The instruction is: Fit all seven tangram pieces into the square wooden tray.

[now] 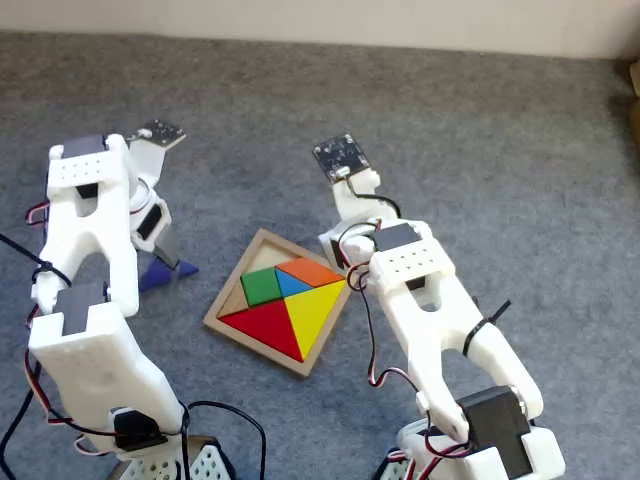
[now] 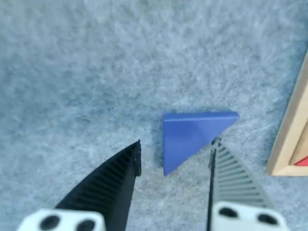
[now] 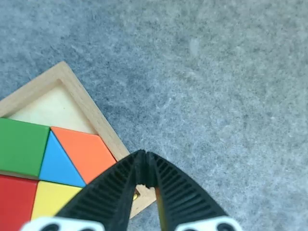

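The square wooden tray (image 1: 232,278) lies on the carpet between the arms. In it sit a green square (image 1: 262,286), a light blue triangle (image 1: 292,284), an orange parallelogram (image 1: 312,270), a yellow triangle (image 1: 312,310) and a red triangle (image 1: 265,325). Bare wood shows at its far-left corner (image 3: 48,108). A dark blue triangle (image 2: 190,134) lies flat on the carpet left of the tray. My left gripper (image 2: 176,144) is open, with one finger on each side of that triangle. My right gripper (image 3: 144,156) is shut and empty over the tray's right corner.
Grey carpet (image 1: 480,150) stretches all around the tray. The tray's edge (image 2: 288,139) is close to the left gripper's grey finger (image 2: 231,173). A pale wall strip runs along the far side.
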